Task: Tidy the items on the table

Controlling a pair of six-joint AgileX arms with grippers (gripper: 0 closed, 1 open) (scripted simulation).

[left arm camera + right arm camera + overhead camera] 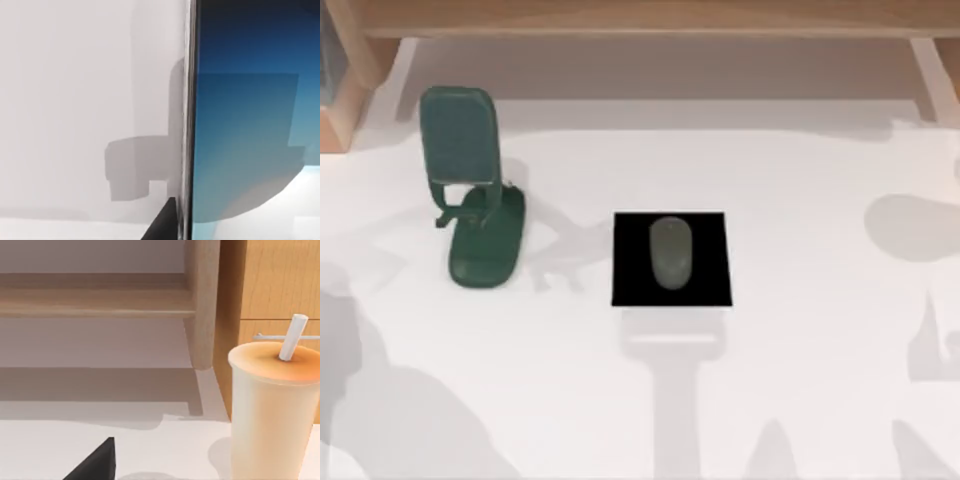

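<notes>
The grey computer mouse [671, 252] lies on the black square pad [710, 288] mid-worktop [820, 400], long axis running toward the wooden shelf [640, 15]. The smartphone [250, 125] fills the right part of the left wrist view, blue screen face-on beside its thin dark rim — whether the left hand clamps it, I cannot tell. A loose hold could drop it short of the dark green phone stand [470, 190] — or knock the stand over.

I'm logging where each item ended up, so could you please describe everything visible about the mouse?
The mouse is small, oval and grey, with a smooth, matte, plastic-looking shell. It lies flat, lengthwise toward the shelf, near the middle of the black square pad on the white table. Only the pad touches it; the green stand sits apart, to the left.
</notes>
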